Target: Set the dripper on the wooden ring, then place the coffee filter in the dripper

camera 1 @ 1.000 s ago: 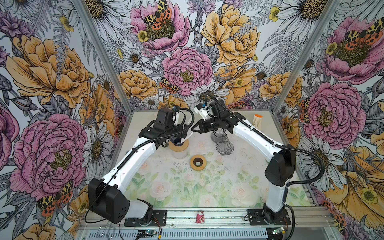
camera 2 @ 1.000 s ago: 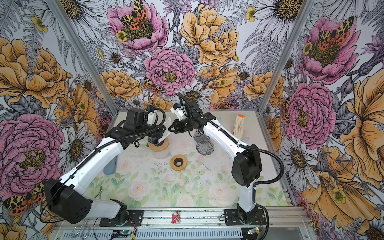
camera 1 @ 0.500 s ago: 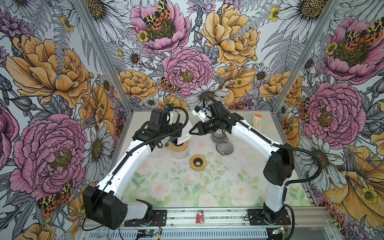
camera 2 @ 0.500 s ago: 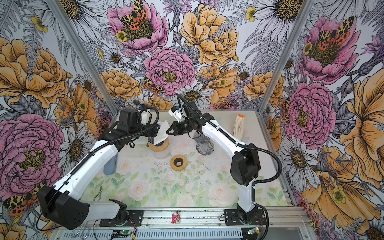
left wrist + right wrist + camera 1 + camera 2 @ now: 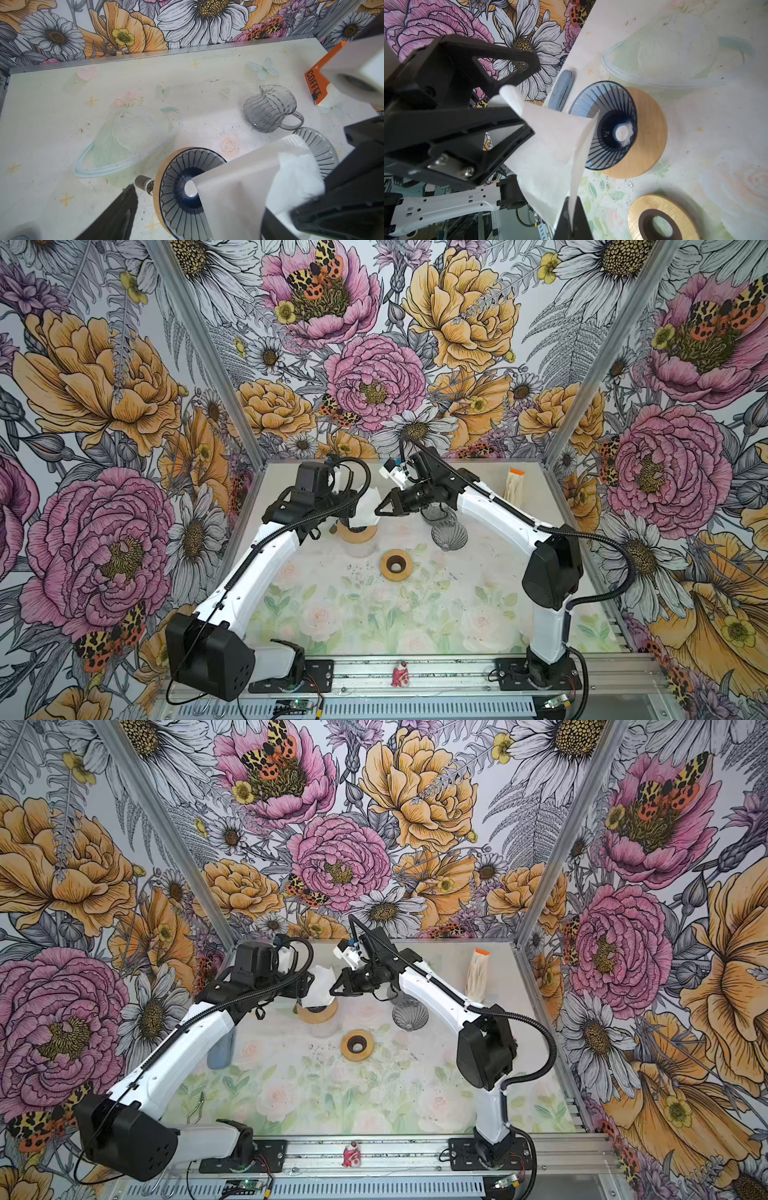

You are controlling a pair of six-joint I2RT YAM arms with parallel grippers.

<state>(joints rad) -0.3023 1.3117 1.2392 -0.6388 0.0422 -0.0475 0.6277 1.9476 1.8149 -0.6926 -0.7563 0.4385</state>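
A pale floral table (image 5: 415, 614) fills the lower middle of both top views, boxed in by bold flower wallpaper (image 5: 374, 377). From its front rail (image 5: 457, 670) the left arm (image 5: 266, 568) and right arm (image 5: 498, 510), both white and black, bend inward and meet just above the centre of the frame.

There the left gripper (image 5: 534, 97) stands wide. Its two black fingers straddle the upper corner of the filter, which lies against one finger only. The right gripper (image 5: 572, 222) is pinched tight on the filter's thin edge.

Below them sits the dripper (image 5: 178, 187) — a blue-tinted ribbed glass cone in a round wooden collar, mouth up, with a pale hole at its bottom.

The filter (image 5: 550, 145) is white paper, a half-opened cone, soft and faintly creased, with a crimped seam along one edge. It hangs in the air between the grippers, over the dripper's mouth. In both top views its long axis runs steeply from upper right to lower left. The wide end is up at the grippers and a narrow corner points down at the dripper — whether it touches the glass cannot be told.

Smaller things: a grey glass jug (image 5: 270, 108) to the right of the dripper, partly behind the right arm, and a wooden ring (image 5: 397, 566) to the dripper's lower right.
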